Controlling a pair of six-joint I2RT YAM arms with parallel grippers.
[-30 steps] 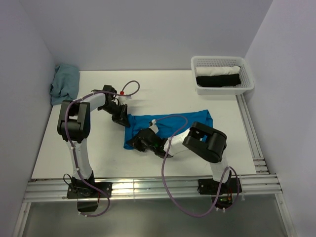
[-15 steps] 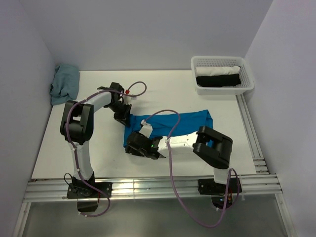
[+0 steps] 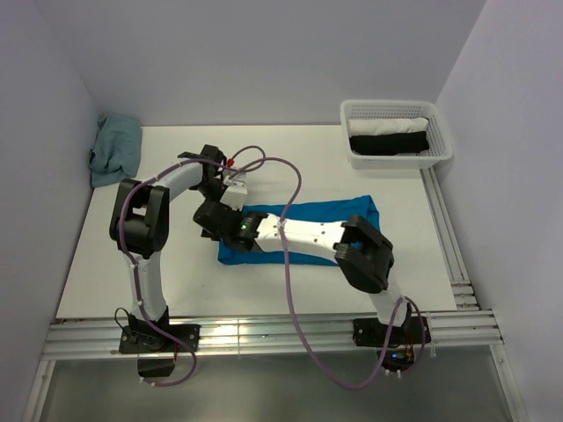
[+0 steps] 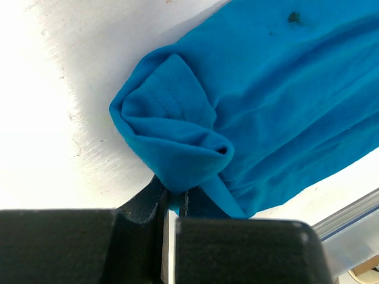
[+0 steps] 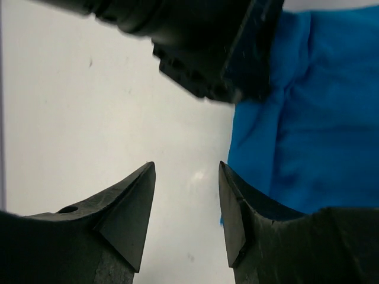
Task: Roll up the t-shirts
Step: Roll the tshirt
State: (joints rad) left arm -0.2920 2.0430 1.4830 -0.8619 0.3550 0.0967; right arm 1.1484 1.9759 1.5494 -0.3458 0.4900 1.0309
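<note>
The bright blue t-shirt (image 3: 312, 227) lies across the middle of the table as a long folded strip. My left gripper (image 3: 227, 195) is at the strip's far-left corner, shut on a bunched fold of the t-shirt (image 4: 177, 148); the pinch shows at the left gripper (image 4: 174, 198) in its wrist view. My right gripper (image 3: 208, 220) reaches over the cloth to its left end. In the right wrist view the right gripper (image 5: 186, 171) stands open over bare white table. The t-shirt (image 5: 308, 130) edge lies just right of its right finger, and the left gripper (image 5: 201, 53) is just ahead.
A white mesh basket (image 3: 444, 155) at the back right holds a white roll and a black roll. A crumpled teal cloth (image 3: 114, 148) lies at the back left against the wall. Metal rails (image 3: 264, 332) run along the near and right table edges.
My right gripper has opened and swung from the shirt's near-left edge up to its left end, beside the left gripper. The shirt's left part now lies flatter. The left gripper keeps its grip.
</note>
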